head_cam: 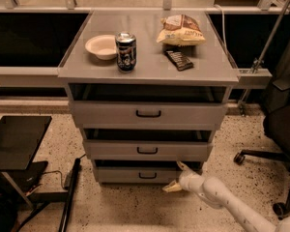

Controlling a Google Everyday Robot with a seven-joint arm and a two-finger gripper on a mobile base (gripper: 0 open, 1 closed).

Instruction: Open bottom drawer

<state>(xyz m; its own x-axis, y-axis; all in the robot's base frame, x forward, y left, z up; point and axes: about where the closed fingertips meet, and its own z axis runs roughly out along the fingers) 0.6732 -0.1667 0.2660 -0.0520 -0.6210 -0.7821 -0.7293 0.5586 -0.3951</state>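
Note:
The bottom drawer (121,175) is the lowest grey front of three, with a small black bar handle (147,176) at its centre. It stands out a little from the cabinet, with a dark gap above it. My gripper (177,177) is open at the right end of that drawer front, to the right of the handle. One cream fingertip (182,166) points up at the drawer's top right corner, the other (171,187) lies low by its bottom edge. My white arm (217,199) comes in from the lower right.
The middle drawer (147,150) and top drawer (148,113) sit above. The cabinet top (150,57) holds a bowl (101,46), a can (126,51), a chip bag (181,30) and a dark bar (179,60). An office chair (280,129) stands right, a black stand (17,141) left.

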